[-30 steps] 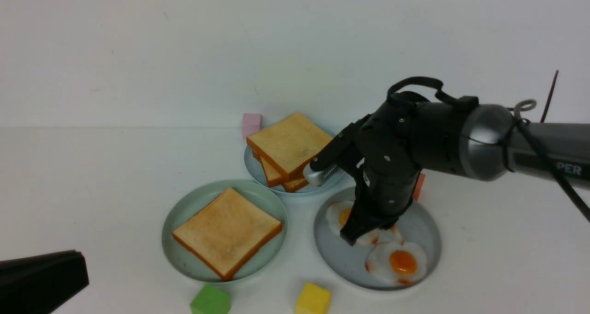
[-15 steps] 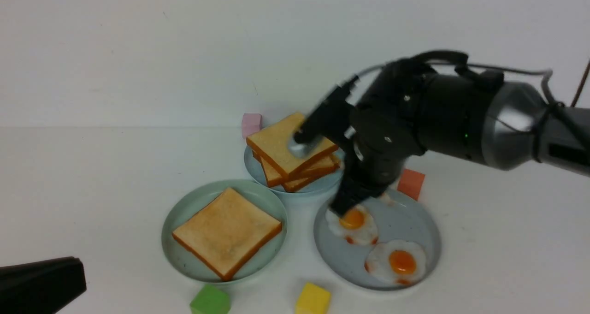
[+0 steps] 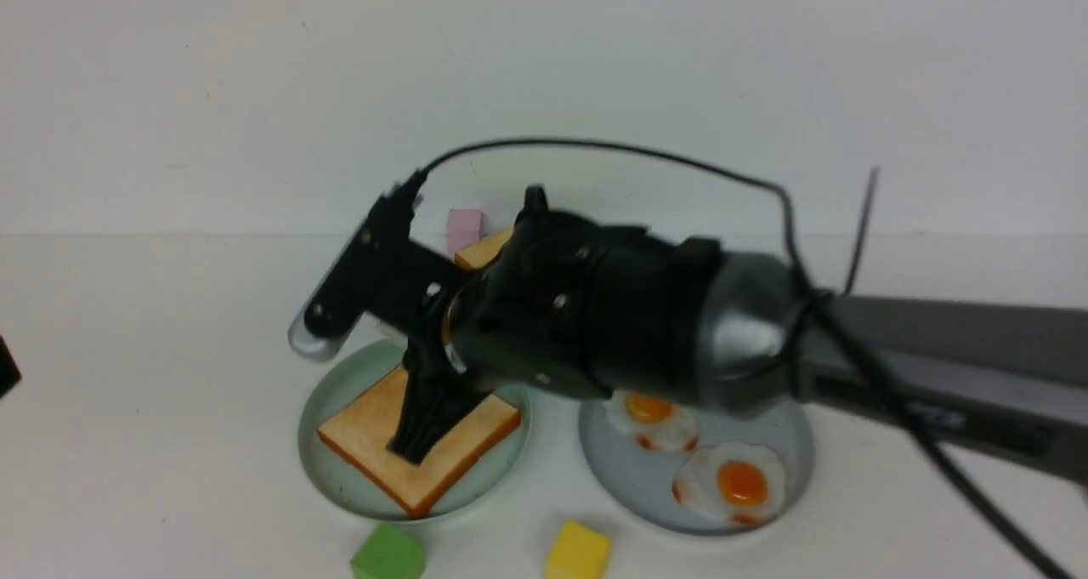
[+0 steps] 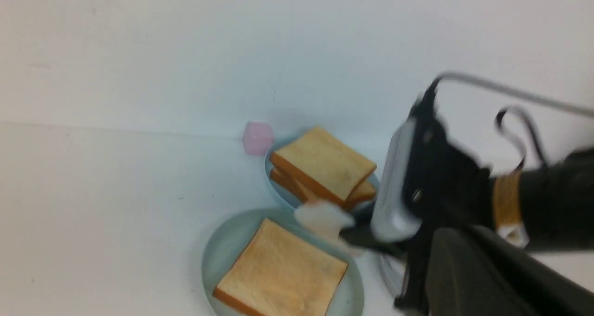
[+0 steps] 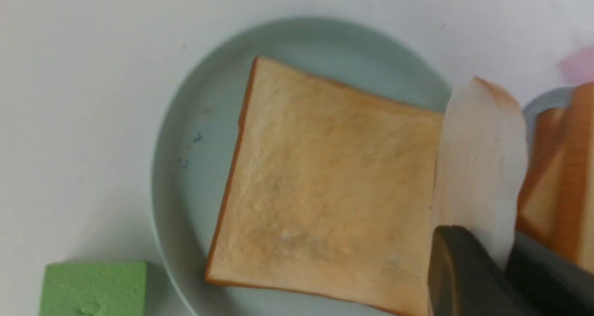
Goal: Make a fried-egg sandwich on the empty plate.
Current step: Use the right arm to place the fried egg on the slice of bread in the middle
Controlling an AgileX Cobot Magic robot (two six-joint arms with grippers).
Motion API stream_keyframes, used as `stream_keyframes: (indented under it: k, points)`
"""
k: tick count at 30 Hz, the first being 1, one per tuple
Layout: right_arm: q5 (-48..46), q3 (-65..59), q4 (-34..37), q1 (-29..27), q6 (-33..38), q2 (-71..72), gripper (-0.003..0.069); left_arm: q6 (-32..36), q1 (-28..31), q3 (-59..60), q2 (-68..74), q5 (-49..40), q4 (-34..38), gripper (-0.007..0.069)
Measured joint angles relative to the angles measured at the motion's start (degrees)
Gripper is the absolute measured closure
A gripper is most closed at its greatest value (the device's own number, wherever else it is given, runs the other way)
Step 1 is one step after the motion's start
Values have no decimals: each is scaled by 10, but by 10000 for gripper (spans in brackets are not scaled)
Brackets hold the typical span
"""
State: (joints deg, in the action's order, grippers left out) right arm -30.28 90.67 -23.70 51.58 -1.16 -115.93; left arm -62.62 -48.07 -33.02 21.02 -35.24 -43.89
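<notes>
We see the right gripper [image 5: 503, 260] clamped on a white fried egg [image 5: 480, 167], its long axis running straight out from the fingertips, above the toast slice [image 5: 325, 190] lying flat on the mint-green plate [image 5: 185, 135], on the side nearest the toast pile [image 5: 557, 177]

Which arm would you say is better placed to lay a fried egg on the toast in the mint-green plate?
Right. Its pincer grips a fried egg and hangs over the toast on the mint-green plate; the left arm barely shows at the front view's left edge, far from that plate.
</notes>
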Motion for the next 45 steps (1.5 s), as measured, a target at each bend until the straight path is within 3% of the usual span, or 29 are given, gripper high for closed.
stream_keyframes:
  k: [16, 35, 41, 44, 45]
  points:
    - [22, 0, -12, 4, 0, -27, 590, -15, 0, 0, 0, 1, -8, 620]
    - [46, 1, -108, 4, -15, -68, 584, -15, 0, 0, 0, 3, -4, 620]
    - [47, 2, -110, 4, -23, -69, 484, -15, 0, 0, 0, 3, -4, 620]
    - [46, 2, -110, 4, -66, -69, 326, -15, 0, 0, 0, 3, -4, 620]
    - [46, 2, -110, 4, -68, -69, 316, -15, 0, 0, 0, 3, -4, 620]
